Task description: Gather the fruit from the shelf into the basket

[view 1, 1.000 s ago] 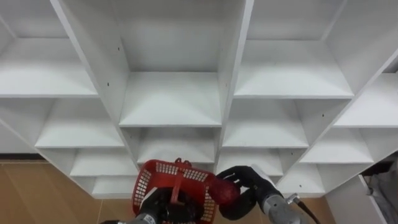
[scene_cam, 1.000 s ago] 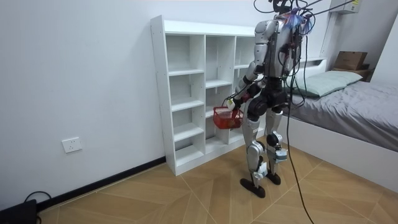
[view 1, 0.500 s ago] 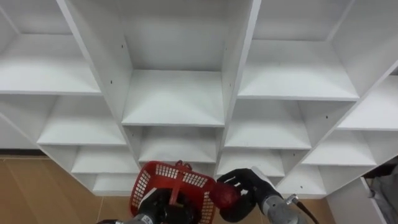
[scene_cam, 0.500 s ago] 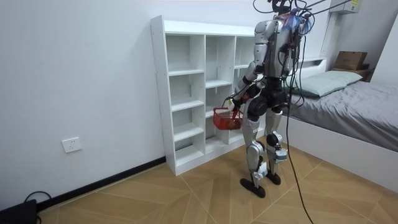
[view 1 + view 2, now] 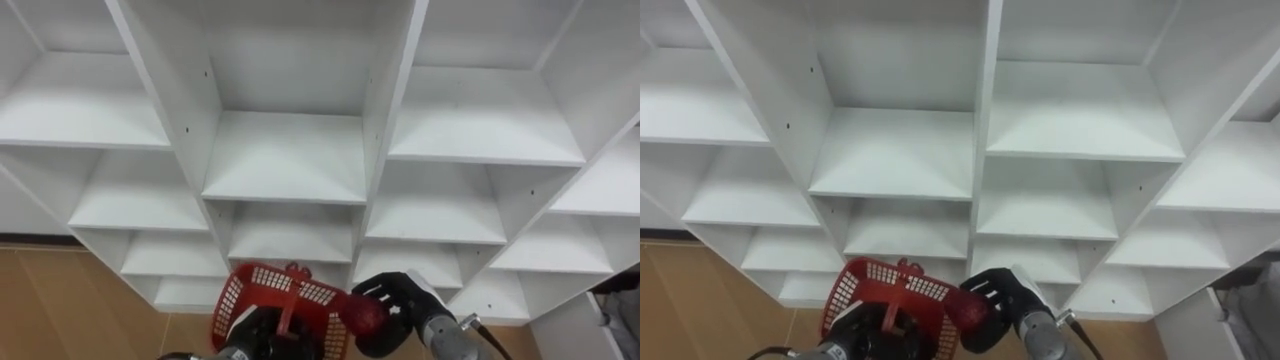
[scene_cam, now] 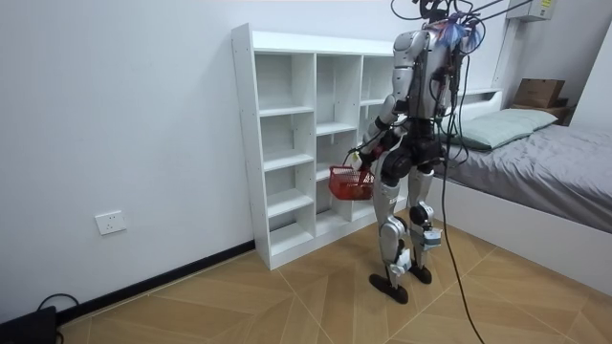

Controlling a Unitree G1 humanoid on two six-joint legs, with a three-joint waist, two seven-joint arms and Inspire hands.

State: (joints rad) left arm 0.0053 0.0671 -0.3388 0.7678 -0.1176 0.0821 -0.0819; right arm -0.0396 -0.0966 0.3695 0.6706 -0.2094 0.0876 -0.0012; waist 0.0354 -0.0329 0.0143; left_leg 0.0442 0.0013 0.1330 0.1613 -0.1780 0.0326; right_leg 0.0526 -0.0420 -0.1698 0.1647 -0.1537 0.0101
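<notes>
The white closet (image 5: 285, 160) is faced head-on, its smooth, flat boards forming a grid of square open compartments with sharp edges and a matte finish. Low in the near centre a red plastic basket (image 5: 262, 290) is being held up; its wall is a lattice of small holes under a rounded rim. The basket's narrow, strap-like handle (image 5: 285, 305) is clasped by the left hand (image 5: 250, 335), whose dark fingers are curled round it. Just right of the basket, a round, glossy red fruit (image 5: 362, 312) is wrapped in the black, curled fingers of the right hand (image 5: 402, 300). The fruit is held at the basket's right rim, outside the lattice; whether it touches the rim cannot be told. In the room view the robot is seen standing upright close before the closet on a wooden herringbone floor (image 6: 287, 296), the basket carried at hip height towards the shelves. A bed (image 6: 545, 172) with a soft grey cover lies at the room view's right.
</notes>
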